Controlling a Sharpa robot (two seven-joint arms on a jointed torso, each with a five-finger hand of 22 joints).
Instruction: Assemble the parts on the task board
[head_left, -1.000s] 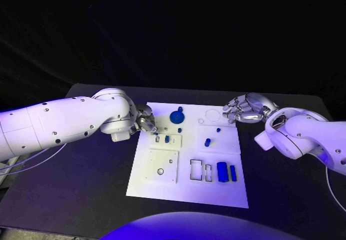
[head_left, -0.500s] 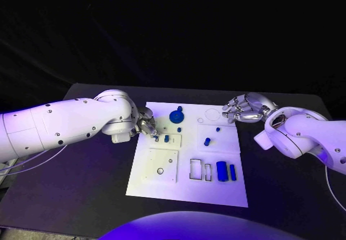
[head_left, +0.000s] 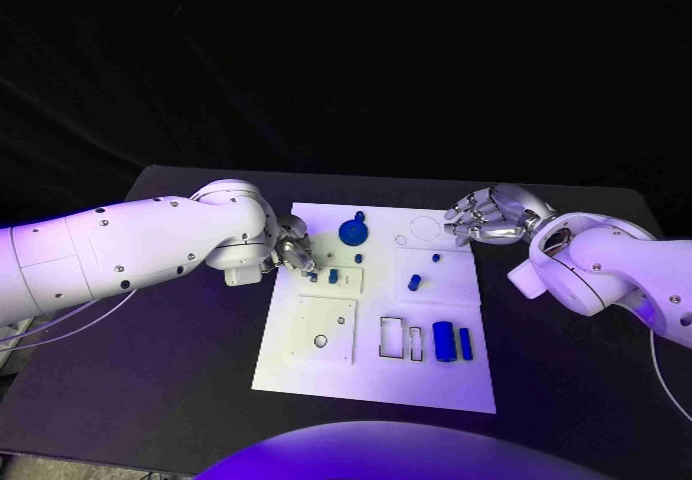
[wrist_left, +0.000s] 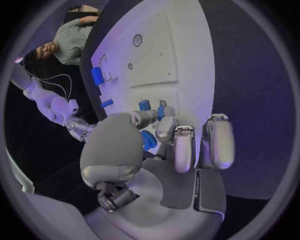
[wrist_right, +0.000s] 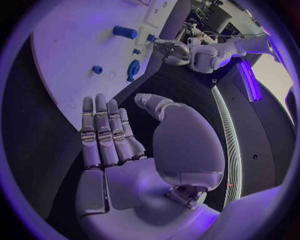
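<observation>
The black table (head_left: 173, 330) carried the white task board (head_left: 378, 375) at its centre. The left hand (head_left: 293, 248) sat at the board's left edge, fingertips down by a small blue part (head_left: 333, 277); whether it gripped anything, I could not tell. The right hand (head_left: 488, 221) hung off the board's far right corner, fingers apart, holding nothing. A blue disc-shaped part (head_left: 353, 234) lay near the far edge.

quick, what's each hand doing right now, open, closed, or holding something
Left hand: at the task board's left edge, fingers among the small blue parts; cannot tell whether it grips one.
Right hand: open, fingers straight, holding nothing, beside the board's far right corner.
</observation>
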